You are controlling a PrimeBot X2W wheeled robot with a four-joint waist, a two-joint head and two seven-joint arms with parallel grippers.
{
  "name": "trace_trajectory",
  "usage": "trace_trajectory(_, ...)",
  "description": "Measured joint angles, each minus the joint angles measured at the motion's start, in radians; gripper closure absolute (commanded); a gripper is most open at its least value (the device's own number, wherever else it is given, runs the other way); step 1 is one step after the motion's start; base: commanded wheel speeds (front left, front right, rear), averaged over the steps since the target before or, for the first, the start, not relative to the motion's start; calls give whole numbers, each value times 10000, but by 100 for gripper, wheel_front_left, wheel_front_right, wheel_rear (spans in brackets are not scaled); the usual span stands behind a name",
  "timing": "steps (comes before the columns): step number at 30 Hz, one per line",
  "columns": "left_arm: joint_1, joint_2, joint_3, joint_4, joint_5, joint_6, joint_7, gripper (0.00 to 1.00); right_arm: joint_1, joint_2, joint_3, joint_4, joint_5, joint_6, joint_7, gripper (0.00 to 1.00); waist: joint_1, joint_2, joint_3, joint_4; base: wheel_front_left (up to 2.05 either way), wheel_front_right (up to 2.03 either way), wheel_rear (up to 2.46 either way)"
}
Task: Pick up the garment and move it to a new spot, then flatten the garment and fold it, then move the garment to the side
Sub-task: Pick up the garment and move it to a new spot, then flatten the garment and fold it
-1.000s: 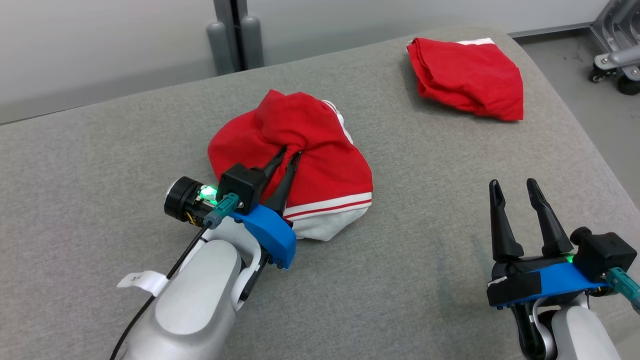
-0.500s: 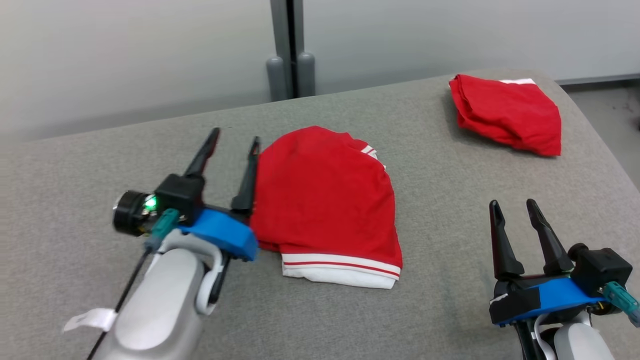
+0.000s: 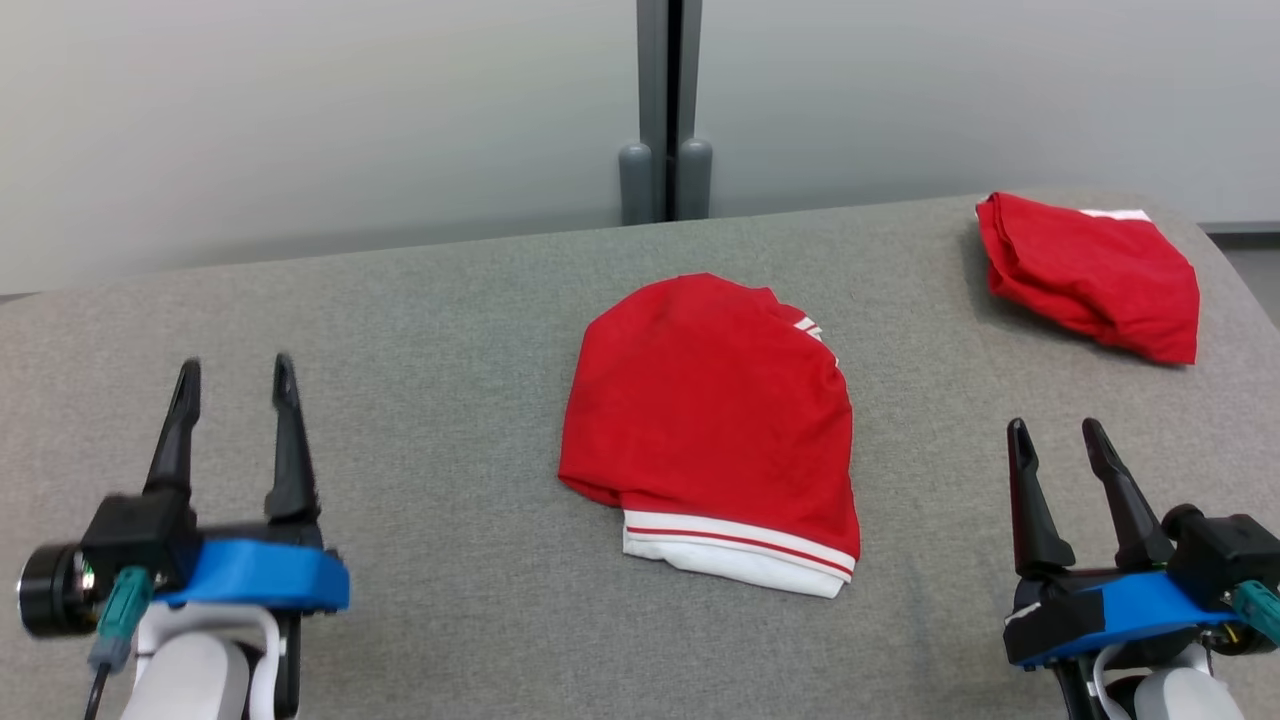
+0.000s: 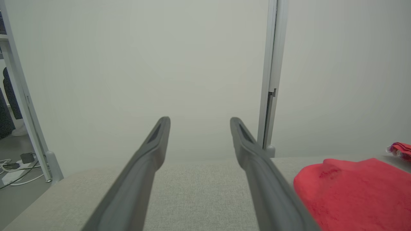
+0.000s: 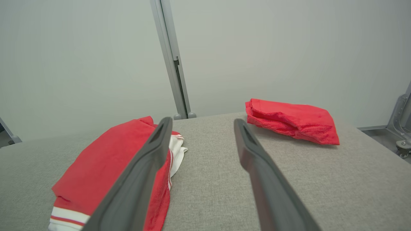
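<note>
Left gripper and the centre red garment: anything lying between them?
Nothing. In the head view the stretch between the open left gripper and the centre red garment is bare grey surface; the gripper stands clear of the cloth.

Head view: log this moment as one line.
left gripper: open, empty | right gripper: open, empty | garment: lying centre, ungripped | second red garment: far right

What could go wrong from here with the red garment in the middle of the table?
The red garment lies bunched in layers, so a pinch may catch several at once and hinder flattening. The second red garment sits by the far right edge of the grey table; a wide sweep of the right gripper could nudge it off.
</note>
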Motion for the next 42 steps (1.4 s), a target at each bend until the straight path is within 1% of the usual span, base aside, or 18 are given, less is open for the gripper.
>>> trace_trajectory(4,844,33,353,-169,69,61,0,0,210,0,-125,-17,-29,0,71,0,0,0,-155,170,0,0,0)
trace_trajectory(8,1461,-12,508,-261,173,75,0,0,384,2,-261,-40,-113,0,127,0,0,-1,-289,318,0,0,0)
trace_trajectory(14,1936,-138,767,-435,253,-6,0,0,592,0,-360,-69,-146,2,201,0,0,0,-401,475,0,0,0)
trace_trajectory(23,2309,-255,988,-529,253,-276,0,0,752,0,-366,-77,-186,2,295,0,0,0,-527,514,0,0,0)
trace_trajectory(34,2353,-174,947,-387,180,-330,54,0,836,0,-357,-88,-196,0,380,0,0,0,-565,496,0,0,0)
trace_trajectory(42,2352,-82,878,-410,182,-247,138,0,838,0,-343,-82,-196,0,420,0,0,0,-537,502,0,0,0)
